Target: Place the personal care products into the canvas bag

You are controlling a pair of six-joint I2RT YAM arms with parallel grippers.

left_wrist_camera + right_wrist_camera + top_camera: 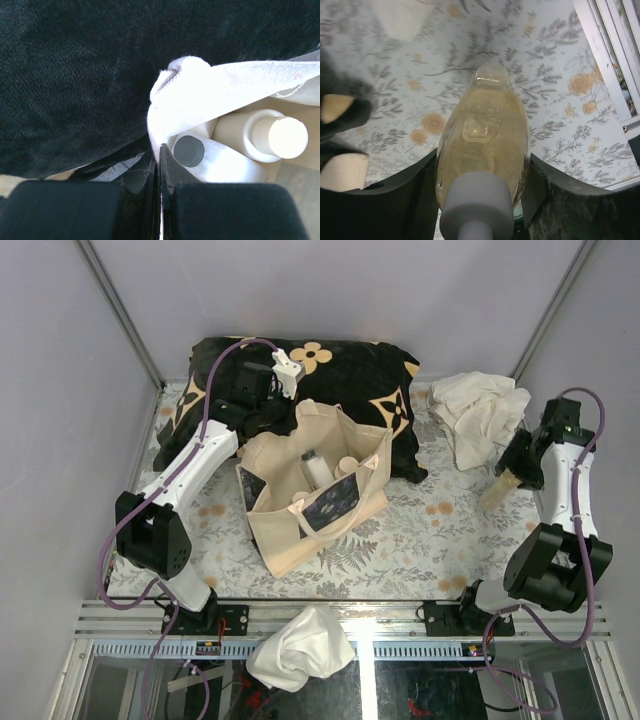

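The canvas bag [300, 530] stands open mid-table with a dark print on its side. Inside it are a white bottle [315, 470] and beige-capped bottles [345, 466]. My left gripper [270, 423] is shut on the bag's back-left rim. In the left wrist view the jaws [161, 150] pinch the pale canvas rim [210, 85] above a grey-capped white bottle [220, 162] and a cream bottle [260, 135]. My right gripper [512, 475] is shut on a translucent yellow bottle [498, 488], held above the table at the right. In the right wrist view that bottle [482, 130] sits between the fingers, white cap nearest the camera.
A black cushion with tan flowers [330, 370] lies behind the bag, and its corner shows in the right wrist view [342, 107]. A white cloth [480, 415] lies at the back right. Another white cloth [300, 645] hangs over the front rail. The tablecloth is floral [430, 530].
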